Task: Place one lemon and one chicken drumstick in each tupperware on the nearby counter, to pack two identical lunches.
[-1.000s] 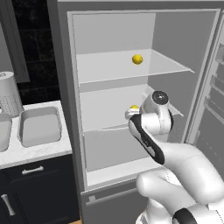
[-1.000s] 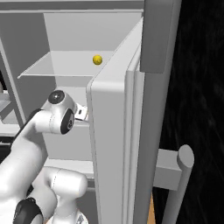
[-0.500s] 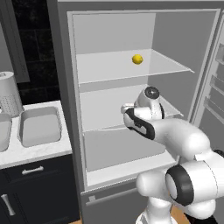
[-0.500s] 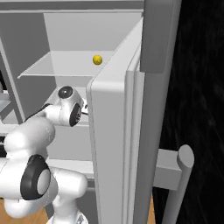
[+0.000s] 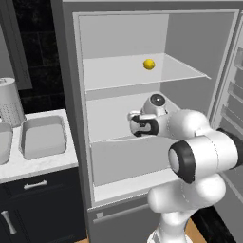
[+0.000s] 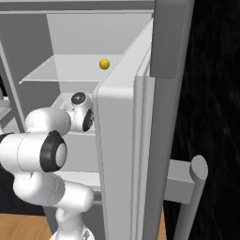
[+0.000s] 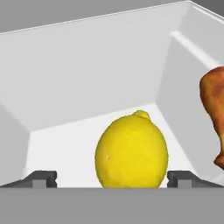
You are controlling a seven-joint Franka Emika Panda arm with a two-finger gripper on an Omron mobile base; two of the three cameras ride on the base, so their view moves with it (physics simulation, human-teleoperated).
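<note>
In the hand view a yellow lemon (image 7: 131, 151) lies close ahead on the grey fridge shelf, between my open gripper (image 7: 113, 179) and its two dark fingertips (image 7: 41, 178), which stand wide on either side without touching it. A brown chicken drumstick (image 7: 213, 114) shows at the right edge, beside the lemon. From the left base view my gripper (image 5: 134, 124) reaches into the middle shelf. A second lemon (image 5: 149, 64) (image 6: 104, 63) sits on the upper shelf. One grey tupperware (image 5: 42, 137) stands on the marble counter (image 5: 33, 165), and the edge of another tupperware (image 5: 4, 144) shows at the far left.
The open fridge door (image 6: 124, 140) stands close on my right with its long handle (image 6: 190, 197). Door racks (image 5: 235, 90) flank the arm in the left base view. A white canister (image 5: 9, 99) stands behind the tupperware. Navy cabinets (image 5: 33, 204) sit under the counter.
My arm has swung round and pushed the hand leftward and deeper into the middle shelf. The jaws have stayed open. Both lemons and the tupperware have not moved.
</note>
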